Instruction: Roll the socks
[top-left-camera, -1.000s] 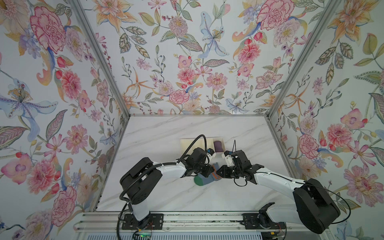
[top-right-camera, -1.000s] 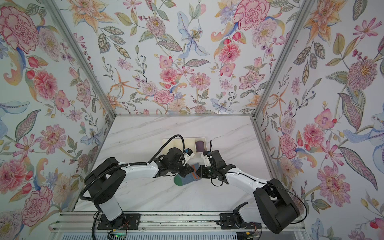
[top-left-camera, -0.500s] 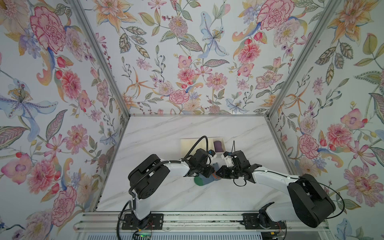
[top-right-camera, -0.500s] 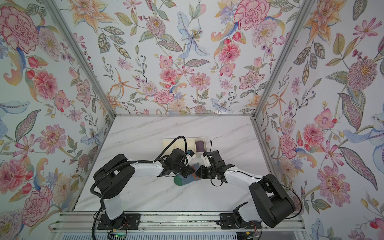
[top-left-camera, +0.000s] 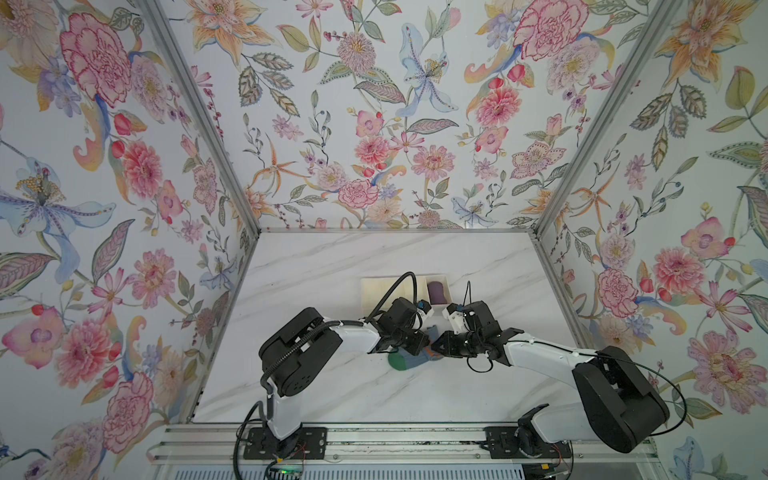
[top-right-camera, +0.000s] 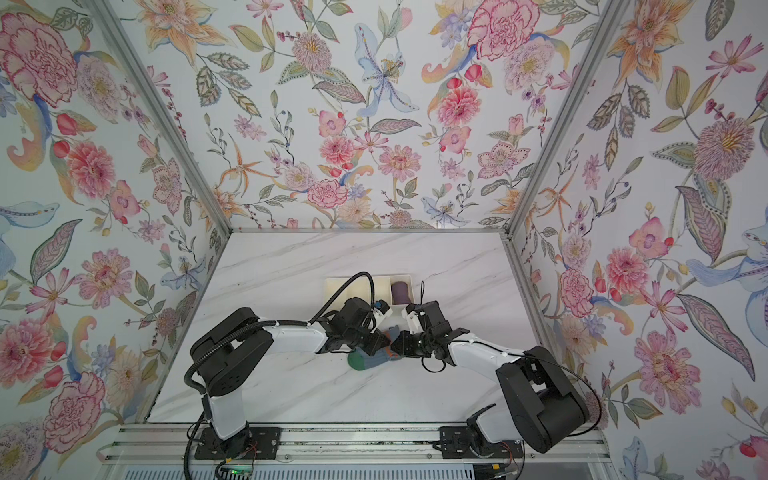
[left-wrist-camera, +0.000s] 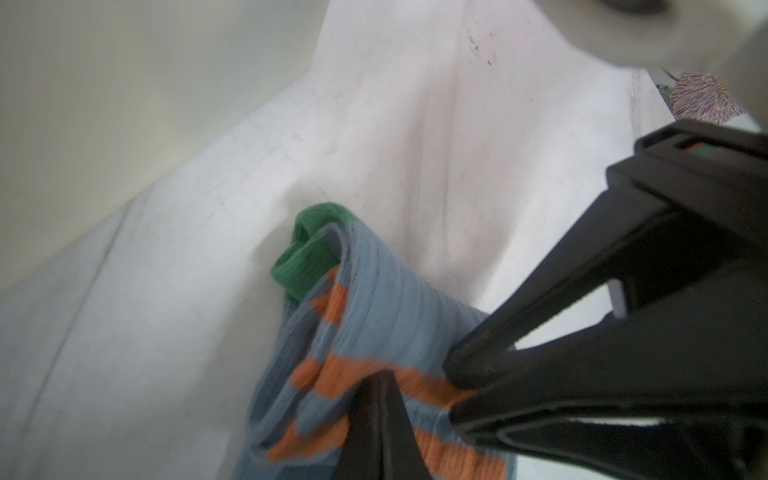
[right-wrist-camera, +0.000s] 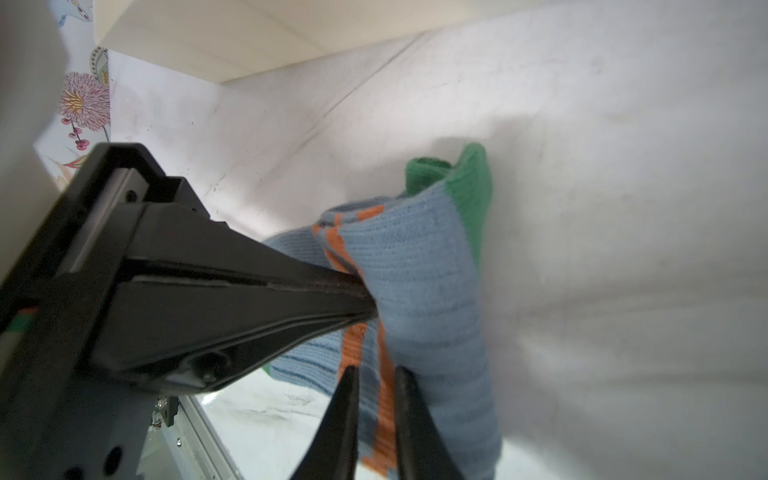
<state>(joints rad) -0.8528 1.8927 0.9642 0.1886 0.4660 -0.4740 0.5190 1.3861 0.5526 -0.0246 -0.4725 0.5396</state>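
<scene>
The socks (top-left-camera: 409, 360) are blue-grey and ribbed, with green toes and orange stripes. They lie bunched on the marble table, green end toward the left, and both top views show them (top-right-camera: 370, 360). My left gripper (top-left-camera: 426, 341) is shut on an orange-striped fold (left-wrist-camera: 332, 374), its tips (left-wrist-camera: 376, 379) pressed together in the fabric. My right gripper (top-left-camera: 436, 346) meets it tip to tip from the right. Its fingers (right-wrist-camera: 376, 374) are shut on an orange-striped strip of the socks (right-wrist-camera: 415, 270), only a narrow gap between them.
A cream divided tray (top-left-camera: 374, 291) stands just behind the grippers, with a dark purple rolled bundle (top-left-camera: 438, 291) in its right compartment. Floral walls close the table on three sides. The arms' mounting rail (top-left-camera: 374, 444) runs along the front edge.
The left arm's elbow has shifted slightly to the right. Both grippers and the socks stay almost where they were, still joined at the fabric.
</scene>
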